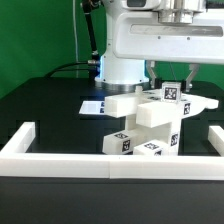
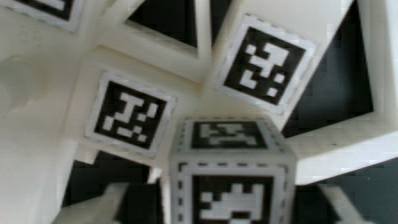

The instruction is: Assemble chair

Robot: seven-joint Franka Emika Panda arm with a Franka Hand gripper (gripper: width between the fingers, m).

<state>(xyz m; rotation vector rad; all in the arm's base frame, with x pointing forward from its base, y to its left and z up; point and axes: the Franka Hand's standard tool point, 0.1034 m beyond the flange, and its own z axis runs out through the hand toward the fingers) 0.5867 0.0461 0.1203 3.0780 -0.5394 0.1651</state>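
On the exterior view's left, the white border wall (image 1: 22,140) closes off the near side of the black table (image 1: 45,100), and the marker board (image 1: 92,105) lies flat just beyond it toward the robot's base. In the middle of the table stands the chair (image 1: 150,122), half built. It is a stack of white blocky parts with a slab (image 1: 120,103) jutting to the left, tagged pieces (image 1: 127,143) low at the near side by the wall, and a small tagged block (image 1: 170,94) on top. The gripper (image 1: 170,84) hangs directly over that top block, with a finger showing on either side of it. The wrist view is filled by the same parts at close range, their tags (image 2: 134,108) large and somewhat blurred, with a square-ended piece (image 2: 228,165) nearest the camera. The step in hand appears to be joining or seating a part at the top of the assembly, somewhere in the middle of the whole job, since the pieces do not yet read as a finished chair. The next move probably calls for a straight, careful press or twist that keeps the tall stack from tipping toward the near wall. The fingers seem to bracket the top block, but the pictures do not show whether they pinch it or stand clear of it.
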